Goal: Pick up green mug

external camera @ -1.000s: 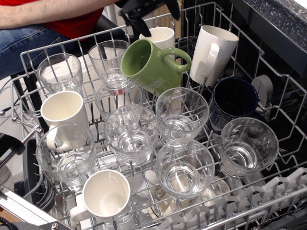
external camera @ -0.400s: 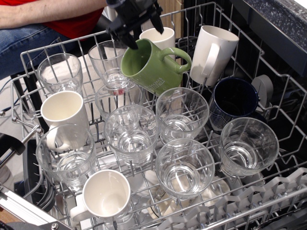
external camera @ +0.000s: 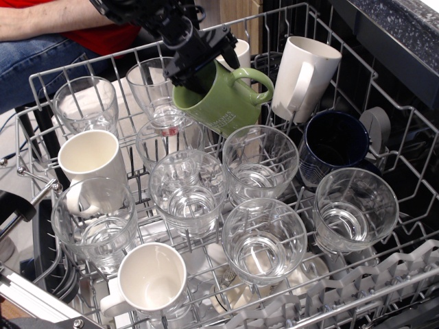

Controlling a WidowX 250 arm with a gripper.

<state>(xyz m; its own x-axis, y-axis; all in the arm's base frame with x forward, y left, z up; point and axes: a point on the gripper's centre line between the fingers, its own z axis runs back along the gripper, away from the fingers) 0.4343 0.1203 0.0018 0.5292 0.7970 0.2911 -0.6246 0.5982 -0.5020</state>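
Observation:
The green mug (external camera: 230, 103) lies tilted in the dishwasher rack (external camera: 41, 75) at the back middle. Its mouth faces the upper left, its handle points right, and pale lettering shows on its side. My black gripper (external camera: 201, 63) comes in from the upper left and sits at the mug's mouth. Its fingers (external camera: 184, 70) are spread and cover the upper part of the opening. One finger seems to reach inside the rim, but I cannot tell whether it touches. The mug rests in place in the rack.
A white mug (external camera: 241, 51) stands right behind the green one, another white mug (external camera: 305, 72) to its right, and a dark navy mug (external camera: 336, 144) below that. Several glasses (external camera: 259, 159) and two more white mugs (external camera: 92, 159) fill the rack. A person's arm (external camera: 41, 20) is at the top left.
My gripper has come down from above the rack to the green mug's mouth. The mug has not moved.

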